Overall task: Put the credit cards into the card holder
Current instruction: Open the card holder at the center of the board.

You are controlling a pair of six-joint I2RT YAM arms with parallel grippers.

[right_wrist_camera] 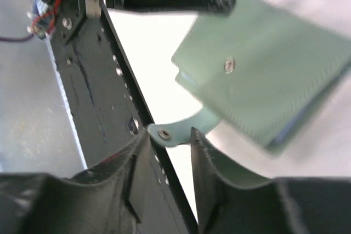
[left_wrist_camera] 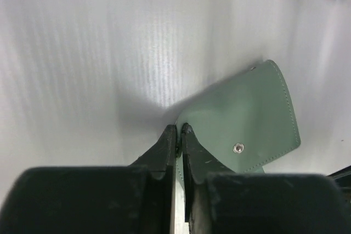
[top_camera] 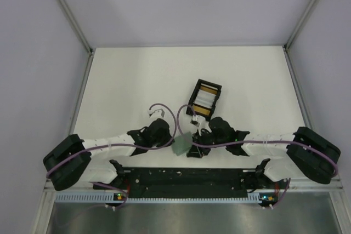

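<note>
Status: nothing loaded yet, as far as I can see. The credit cards (top_camera: 204, 100) are all in the black box (top_camera: 209, 83), out past both my tool tips, well apart from them. No card is in either tool and none is visible in the card holder (left_wrist_camera: 247, 113).

My left tool (left_wrist_camera: 178, 131) is pressed together, pinching what looks like a thin edge of the holder. The rest of the holder fans out ahead and to the right of its tips. My right tool (right_wrist_camera: 170, 141) is spread a little, with the holder's snap tab (right_wrist_camera: 175, 132) sitting in the gap. I can't say it's gripped (I see daylight beside the tab). The holder body is just beyond and right of those tips.

Judgement: this is the open-the-holder step. What's left is to unfold it, fetch the cards and slot them in.

Materials:
- Holder: sage-green, matte and leather-like, with stitched edges and rounded corners. It has a small metal snap stud (right_wrist_camera: 228, 65) and a pale blue lining at the fold. It's thin and floppy, so it will likely flex when pulled.
- Cards: flat, rigid-looking strips, white and yellow-orange, stacked on edge.
- Surface (left_wrist_camera: 109, 53): white with fine ribbing and a slight sheen.
</note>
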